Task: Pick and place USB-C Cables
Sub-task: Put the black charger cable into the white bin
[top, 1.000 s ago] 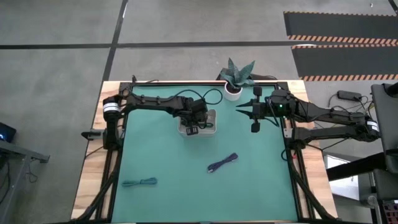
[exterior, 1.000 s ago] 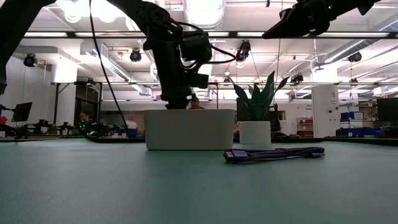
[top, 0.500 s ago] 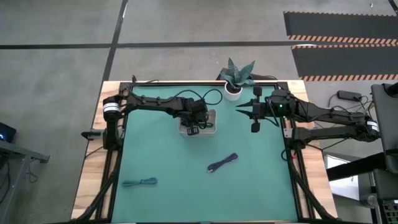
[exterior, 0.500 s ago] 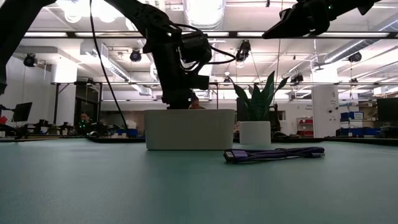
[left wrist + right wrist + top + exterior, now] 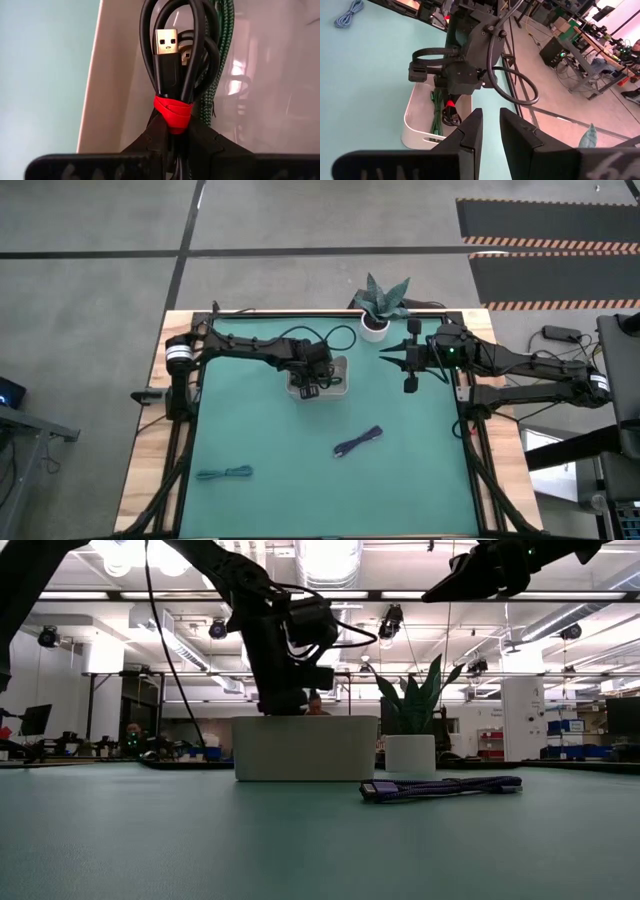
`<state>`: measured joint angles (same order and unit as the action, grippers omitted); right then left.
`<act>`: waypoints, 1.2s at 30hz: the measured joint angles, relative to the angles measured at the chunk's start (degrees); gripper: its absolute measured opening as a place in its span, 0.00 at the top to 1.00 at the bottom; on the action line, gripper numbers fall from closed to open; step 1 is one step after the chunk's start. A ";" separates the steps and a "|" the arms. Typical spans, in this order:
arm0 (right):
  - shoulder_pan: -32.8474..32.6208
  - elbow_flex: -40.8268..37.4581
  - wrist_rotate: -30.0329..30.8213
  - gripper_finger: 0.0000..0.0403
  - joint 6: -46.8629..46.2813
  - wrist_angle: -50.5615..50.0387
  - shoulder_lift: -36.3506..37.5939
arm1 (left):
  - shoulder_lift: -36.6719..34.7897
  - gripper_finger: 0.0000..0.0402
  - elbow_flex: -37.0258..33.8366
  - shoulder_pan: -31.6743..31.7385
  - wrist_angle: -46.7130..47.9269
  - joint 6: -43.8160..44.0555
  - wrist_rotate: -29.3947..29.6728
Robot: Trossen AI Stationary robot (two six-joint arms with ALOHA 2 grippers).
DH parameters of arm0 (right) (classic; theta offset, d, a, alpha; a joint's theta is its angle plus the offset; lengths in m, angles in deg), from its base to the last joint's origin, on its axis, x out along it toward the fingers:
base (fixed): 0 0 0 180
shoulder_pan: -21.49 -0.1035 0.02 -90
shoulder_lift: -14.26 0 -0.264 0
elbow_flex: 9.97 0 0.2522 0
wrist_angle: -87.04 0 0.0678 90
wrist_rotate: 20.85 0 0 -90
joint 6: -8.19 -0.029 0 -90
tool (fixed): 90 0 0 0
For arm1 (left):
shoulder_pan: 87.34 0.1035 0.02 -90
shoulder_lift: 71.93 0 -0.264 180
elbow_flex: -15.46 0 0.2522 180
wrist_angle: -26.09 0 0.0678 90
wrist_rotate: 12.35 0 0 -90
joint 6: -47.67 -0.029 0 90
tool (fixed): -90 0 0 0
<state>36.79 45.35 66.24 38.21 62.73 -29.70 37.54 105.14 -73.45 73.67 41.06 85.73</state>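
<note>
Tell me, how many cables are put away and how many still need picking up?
One looks done: the dark green cable lies in the white tray. One is in hand: the left gripper holds the red-and-black cable over the tray. Two are left on the table: the purple cable and the teal cable. The right gripper waits near the plant.

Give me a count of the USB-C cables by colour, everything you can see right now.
Red-and-black cable: 1
Dark green cable: 1
Purple cable: 1
Teal cable: 1
Total: 4
</note>
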 joint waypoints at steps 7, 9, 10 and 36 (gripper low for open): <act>0.01 0.00 0.00 0.86 0.00 0.00 0.00 | 0.00 0.93 -0.31 0.00 -0.32 0.02 -0.07; -0.01 0.00 0.00 0.86 -0.18 0.00 0.00 | 0.00 0.93 -0.31 0.00 -0.31 0.01 -0.05; -0.01 0.00 0.00 0.86 -0.33 0.00 0.00 | 0.00 0.93 -0.31 0.00 -0.35 0.00 -0.05; 0.01 0.00 0.02 0.86 -0.42 0.00 0.00 | 0.00 0.80 -0.39 0.02 -0.69 -0.04 0.21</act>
<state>36.80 45.35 66.26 37.79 62.73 -29.70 37.54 104.75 -73.43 72.98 41.01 85.93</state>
